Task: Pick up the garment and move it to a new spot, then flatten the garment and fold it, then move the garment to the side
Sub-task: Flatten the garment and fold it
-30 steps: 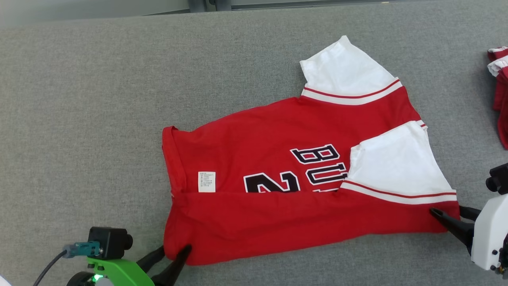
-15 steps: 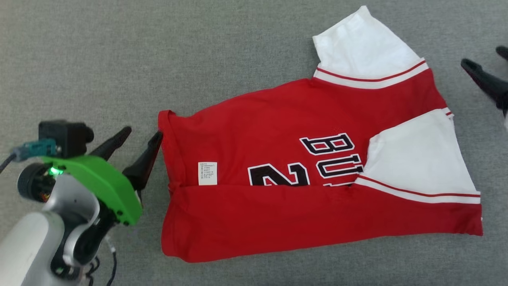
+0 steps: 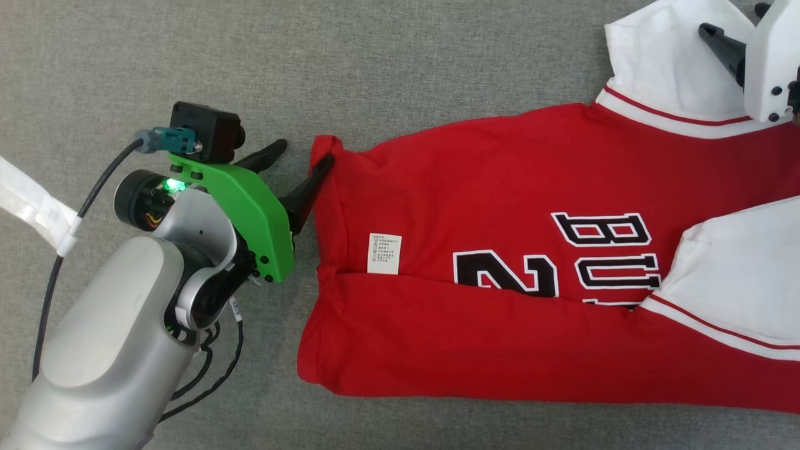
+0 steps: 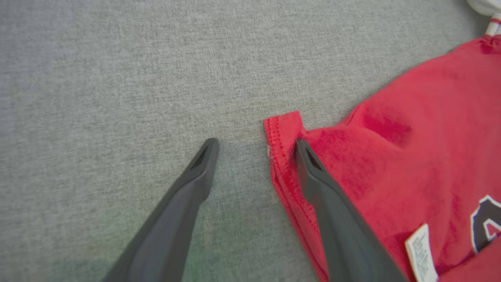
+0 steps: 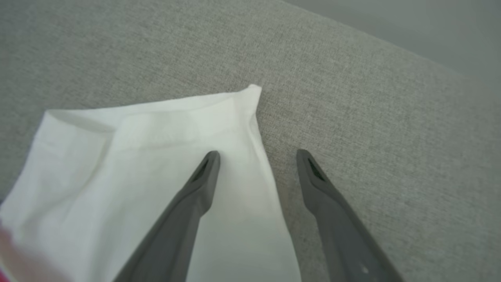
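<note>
- The red garment [image 3: 500,206] lies spread out on the grey surface [image 3: 437,62]. Its near long edge is folded over onto its middle.
- The garment has black letters and a big number on it. The fold hides part of them.
- A small white tag [image 3: 384,253] sits on the garment, just above the fold line and near the hem end.
- One white sleeve [image 3: 662,69] sticks out at the garment's far corner. The other white sleeve [image 3: 744,275] lies folded over the red part.
- The left gripper [image 3: 306,151] is at the garment's hem corner, with its fingers spread apart and nothing in them. One finger is over the red cloth and the other is over the bare surface. The hem edge sits between them.
- The right gripper [image 5: 257,152] is at the garment's far sleeve, also spread wide and holding nothing. One finger is over the white cloth and the other is over the bare surface beside it.
</note>
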You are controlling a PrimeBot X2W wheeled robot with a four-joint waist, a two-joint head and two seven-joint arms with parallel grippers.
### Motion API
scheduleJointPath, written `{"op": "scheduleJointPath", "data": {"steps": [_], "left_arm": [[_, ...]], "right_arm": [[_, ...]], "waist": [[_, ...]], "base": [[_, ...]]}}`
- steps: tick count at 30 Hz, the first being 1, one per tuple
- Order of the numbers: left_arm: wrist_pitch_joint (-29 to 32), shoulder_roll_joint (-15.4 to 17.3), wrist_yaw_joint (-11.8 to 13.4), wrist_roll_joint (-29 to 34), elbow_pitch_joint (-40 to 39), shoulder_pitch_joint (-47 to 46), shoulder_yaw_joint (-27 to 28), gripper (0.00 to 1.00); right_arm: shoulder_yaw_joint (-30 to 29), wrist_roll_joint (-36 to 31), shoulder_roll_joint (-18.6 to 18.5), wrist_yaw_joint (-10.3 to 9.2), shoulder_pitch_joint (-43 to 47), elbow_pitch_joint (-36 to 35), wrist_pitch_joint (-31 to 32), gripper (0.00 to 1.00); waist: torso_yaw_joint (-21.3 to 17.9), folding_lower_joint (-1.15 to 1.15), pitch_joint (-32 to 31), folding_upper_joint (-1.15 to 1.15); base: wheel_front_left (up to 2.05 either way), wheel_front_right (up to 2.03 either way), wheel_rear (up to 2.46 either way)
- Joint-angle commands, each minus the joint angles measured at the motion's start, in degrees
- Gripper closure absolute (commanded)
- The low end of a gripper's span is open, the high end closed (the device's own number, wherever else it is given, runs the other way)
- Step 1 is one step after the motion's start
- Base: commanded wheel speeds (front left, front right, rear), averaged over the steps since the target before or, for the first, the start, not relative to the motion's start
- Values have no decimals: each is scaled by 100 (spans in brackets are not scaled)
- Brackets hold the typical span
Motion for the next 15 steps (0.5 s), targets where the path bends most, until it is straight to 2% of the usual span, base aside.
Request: {"op": "scheduleJointPath", "data": {"steps": [1,5,13,14,15], "left_arm": [[0,-51,-42,45,81,-99,-44,0],[0,-96,-101,104,202,-178,-137,0],[116,-230,-296,-21,213,-206,-327,0],[105,-255,-319,-33,206,-218,-333,7],[131,-266,-351,-55,201,-231,-366,32]], "right_arm": [[59,-37,-44,0,-108,95,-60,0],[327,100,-112,0,-242,267,-120,0],[857,379,9,2,-522,490,-166,0],[917,400,19,2,-561,536,-192,0],[985,449,41,2,-580,554,-172,0]], "waist": [[100,-2,91,0],[107,-2,113,0],[99,-2,126,0],[96,-2,125,0],[93,-2,122,0]], "base": [[0,0,0],[0,0,0],[0,0,0],[0,0,0],[0,0,0]]}}
